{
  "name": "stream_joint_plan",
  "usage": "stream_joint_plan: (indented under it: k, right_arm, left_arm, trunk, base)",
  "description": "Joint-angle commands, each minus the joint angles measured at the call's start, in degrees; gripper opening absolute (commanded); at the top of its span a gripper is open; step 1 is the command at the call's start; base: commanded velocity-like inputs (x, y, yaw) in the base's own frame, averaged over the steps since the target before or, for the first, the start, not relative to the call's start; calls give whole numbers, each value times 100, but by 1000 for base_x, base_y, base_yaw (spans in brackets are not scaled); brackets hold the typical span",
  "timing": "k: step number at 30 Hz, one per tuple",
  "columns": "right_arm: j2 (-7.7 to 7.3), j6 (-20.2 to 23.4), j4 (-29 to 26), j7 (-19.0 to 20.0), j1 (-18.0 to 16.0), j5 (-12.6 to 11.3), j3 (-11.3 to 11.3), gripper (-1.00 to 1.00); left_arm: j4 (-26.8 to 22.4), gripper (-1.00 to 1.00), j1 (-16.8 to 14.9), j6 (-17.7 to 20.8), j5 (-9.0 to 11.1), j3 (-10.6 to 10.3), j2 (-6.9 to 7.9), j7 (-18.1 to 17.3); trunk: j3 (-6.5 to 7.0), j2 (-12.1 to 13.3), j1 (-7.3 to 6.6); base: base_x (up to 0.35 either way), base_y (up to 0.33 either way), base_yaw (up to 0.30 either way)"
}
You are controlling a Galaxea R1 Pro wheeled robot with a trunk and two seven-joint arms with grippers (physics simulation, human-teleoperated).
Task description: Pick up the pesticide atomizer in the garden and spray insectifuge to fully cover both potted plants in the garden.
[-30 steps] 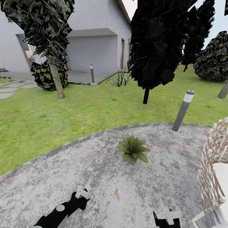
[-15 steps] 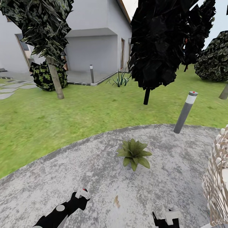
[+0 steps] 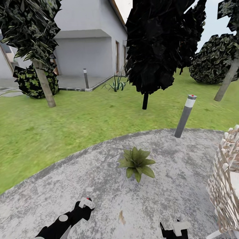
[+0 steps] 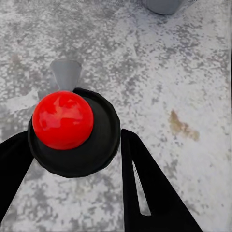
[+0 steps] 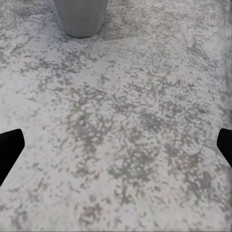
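One potted plant (image 3: pixel 136 162), a low rosette of green leaves, stands on the round stone patio (image 3: pixel 186 159) ahead of me. Its grey pot shows at the edge of the left wrist view (image 4: pixel 164 5) and of the right wrist view (image 5: pixel 79 17). My left gripper (image 3: pixel 87 203) (image 4: pixel 75 135) is low at the front left, shut on the pesticide atomizer (image 4: pixel 72 128). From above the atomizer looks like a dark round body with a red knob, and in the head view it has a whitish head (image 3: pixel 87 201). My right gripper (image 3: pixel 174 229) (image 5: pixel 116 145) hangs open over bare stone.
A grey bollard lamp (image 3: pixel 184 116) leans at the patio's far edge. A white wicker lattice (image 3: pixel 225 186) stands at the right. Lawn (image 3: pixel 66 126), dark trees (image 3: pixel 156 49), bushes and a grey house (image 3: pixel 89 49) lie beyond. A brown stain (image 3: pixel 122 217) marks the stone between my arms.
The whole picture has slid left, so the camera has turned to the right. Both arms keep their places in the view, and the left gripper still holds the atomizer.
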Motion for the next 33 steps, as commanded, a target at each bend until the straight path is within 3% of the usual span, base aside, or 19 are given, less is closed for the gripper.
stream_joint_plan:
  k: [1, 20, 26, 33]
  right_arm:
    - [1, -17, 6, -6, -5, 48, -25, 100]
    - [3, -17, 6, -6, -5, 48, -25, 100]
    - [9, -17, 6, -6, -5, 48, -25, 100]
    - [9, -17, 10, -6, -5, 48, -23, 100]
  left_arm:
    - [1, -100, -2, -20, 5, -14, 4, -10]
    - [1, -100, -2, -20, 13, -14, 4, -21]
    - [-1, -100, -2, -20, 14, -14, 0, -22]
    - [-4, -100, -2, -20, 14, -20, -5, -22]
  trunk:
    - [-3, -2, 1]
    - [29, -2, 1]
    - [29, -2, 1]
    - [29, -2, 1]
  base:
    - [81, 40, -290]
    - [5, 5, -291]
    - [22, 228, -268]
    - [220, 262, -28]
